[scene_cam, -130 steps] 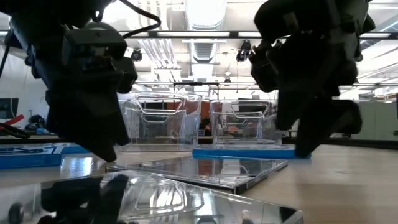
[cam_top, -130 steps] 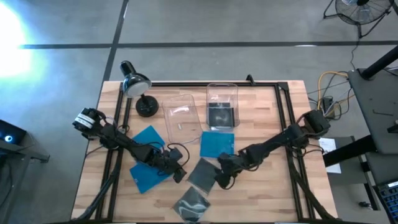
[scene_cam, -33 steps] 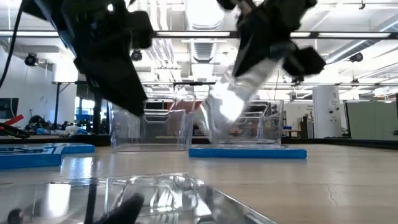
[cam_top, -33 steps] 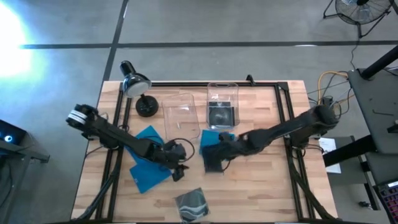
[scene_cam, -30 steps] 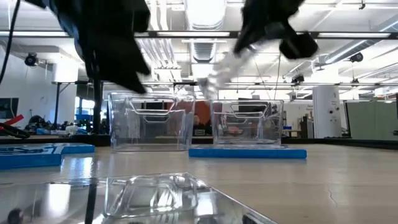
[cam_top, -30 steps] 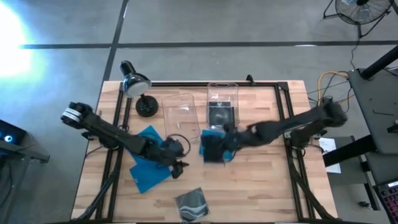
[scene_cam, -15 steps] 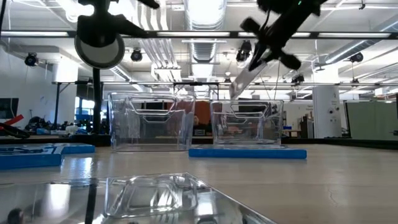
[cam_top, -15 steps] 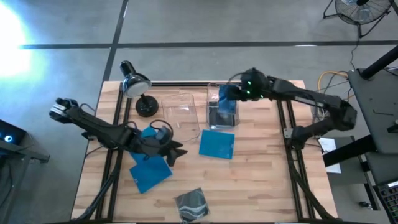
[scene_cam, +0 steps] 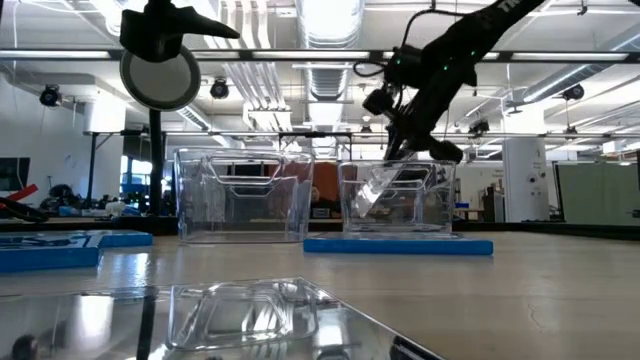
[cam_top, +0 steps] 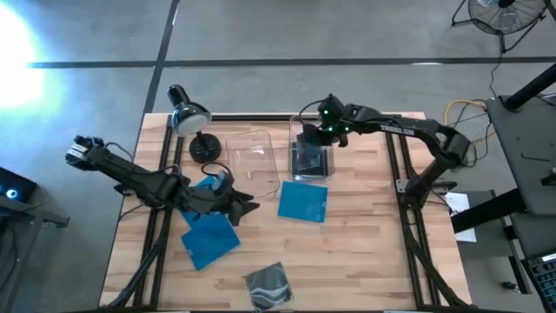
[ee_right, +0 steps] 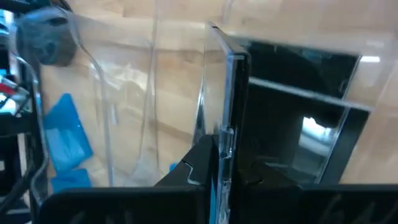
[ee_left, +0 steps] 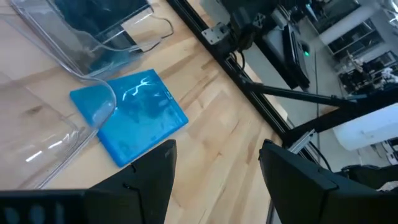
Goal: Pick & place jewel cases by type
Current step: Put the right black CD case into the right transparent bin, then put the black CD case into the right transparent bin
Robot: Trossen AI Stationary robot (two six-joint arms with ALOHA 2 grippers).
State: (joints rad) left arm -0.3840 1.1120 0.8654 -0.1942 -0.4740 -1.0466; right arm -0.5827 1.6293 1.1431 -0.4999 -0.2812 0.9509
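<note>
My right gripper [cam_top: 316, 134] is shut on a dark grey jewel case [scene_cam: 375, 190] at the right clear bin [cam_top: 310, 122] near the table's far edge. Another dark case [ee_right: 292, 118] lies in that bin. My left gripper [cam_top: 245, 207] hovers open left of the middle, above the table. A blue case [ee_left: 134, 115] lies flat just ahead of it, with nothing between the fingers. Two more blue cases [cam_top: 208, 239] lie flat under the left arm. One dark case [cam_top: 269, 284] rests at the near edge. My right gripper pinches the dark case's upper edge [ee_right: 224, 134] between its two fingers, slanting down from the table's far right. The case hangs below the fingers, on edge and tilted. Its lower part [scene_cam: 365, 203] is inside the right bin's walls, above the bin's floor.
A second clear bin [cam_top: 252, 161] stands left of the first one. A black desk lamp [cam_top: 189, 122] stands at the far left corner. Black rails [cam_top: 395, 165] run along the table's sides. Bare wood lies to the right of the middle.
My right gripper has carried the dark case from the table's middle toward the far edge, over the right bin, and lowered it between the bin's walls. My left gripper has risen and drawn back toward the table's left and far side, rolling as it went.
</note>
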